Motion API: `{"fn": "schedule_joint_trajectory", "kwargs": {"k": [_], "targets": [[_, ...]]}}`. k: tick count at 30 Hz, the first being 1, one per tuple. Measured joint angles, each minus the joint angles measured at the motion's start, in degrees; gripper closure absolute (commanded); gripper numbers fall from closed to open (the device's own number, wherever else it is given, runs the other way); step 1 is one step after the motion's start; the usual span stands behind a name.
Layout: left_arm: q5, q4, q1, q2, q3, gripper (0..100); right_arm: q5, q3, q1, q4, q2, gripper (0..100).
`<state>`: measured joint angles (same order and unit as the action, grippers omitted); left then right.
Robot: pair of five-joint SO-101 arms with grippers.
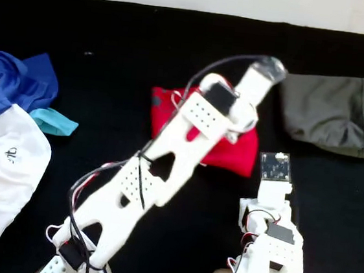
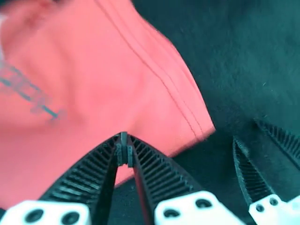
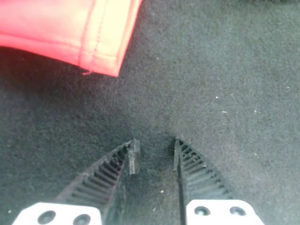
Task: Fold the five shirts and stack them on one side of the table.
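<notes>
Black cloth [image 1: 115, 31] covered the whole table. My left gripper [image 2: 123, 151] had its tips pressed together with nothing pinched that I could see, right over the near edge of the red shirt [image 2: 93, 84]. That shirt lay mid-table, long axis roughly across. My right gripper [image 3: 153, 154] sat slightly apart just off its corner, so left was nearer. The grey shirt [image 1: 331, 113] lay beyond.

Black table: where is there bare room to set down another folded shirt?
The black table is bare between the heap of blue, white and teal shirts and the red shirt, and on the near side of the folded grey shirt. Crowded: the left edge and the middle, where a white arm overhangs the red shirt.
</notes>
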<state>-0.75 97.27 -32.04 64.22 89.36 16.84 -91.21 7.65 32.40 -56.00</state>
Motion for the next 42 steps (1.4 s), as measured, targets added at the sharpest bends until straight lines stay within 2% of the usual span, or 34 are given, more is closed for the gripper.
{"fn": "schedule_joint_trajectory", "kwargs": {"k": [4,12,22,30,42], "targets": [[0.00,-8.44,4.66,3.78,0.00,99,0.00,0.00,0.00,0.00,0.00,86.8],[-0.18,-19.08,9.85,14.68,0.18,99,0.00,0.00,0.00,0.00,0.00,86.8],[-0.26,-23.65,17.85,15.12,2.11,99,0.00,0.00,0.00,0.00,0.00,86.8],[-0.26,-22.42,19.87,14.95,3.34,99,0.00,0.00,0.00,0.00,0.00,86.8],[-0.09,-3.78,20.75,7.12,3.34,99,-0.09,0.62,0.00,0.44,0.09,86.8]]}}
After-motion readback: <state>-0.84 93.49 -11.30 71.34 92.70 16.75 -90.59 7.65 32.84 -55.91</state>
